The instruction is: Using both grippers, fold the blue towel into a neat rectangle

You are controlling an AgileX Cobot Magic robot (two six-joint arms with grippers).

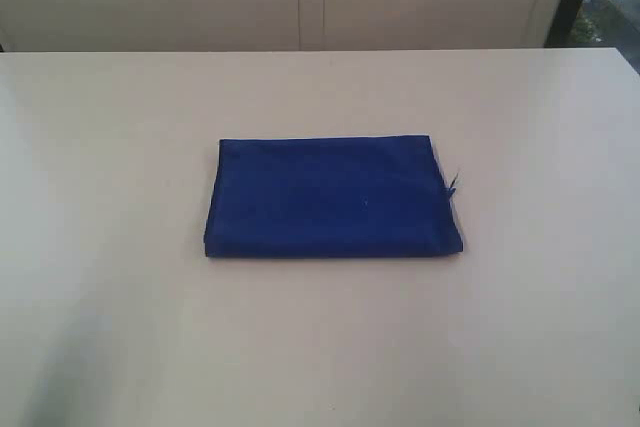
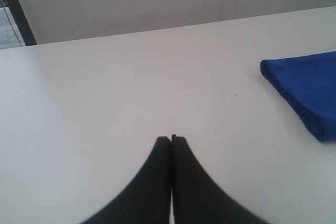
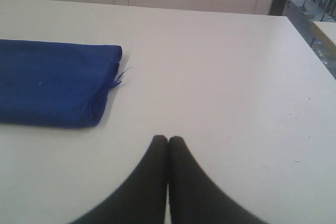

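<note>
The blue towel (image 1: 330, 197) is pictured folded into a flat rectangle mid-counter (image 1: 120, 297), a loose thread (image 1: 453, 184) trailing from one short edge. The left end effector (image 2: 171, 139) and right end effector (image 3: 168, 139) are seen closed, empty, apart from it.

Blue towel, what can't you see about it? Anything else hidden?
Exterior view: the top layer of the blue towel hides how many layers lie beneath.
Exterior view: a pale speck on it is too small to identify.
Left wrist view: the picture's edge cuts off all but its left end.
Right wrist view: the edge cuts off its left end.
Exterior view: the left gripper and right gripper are out of frame; wrist views show only their tips.
</note>
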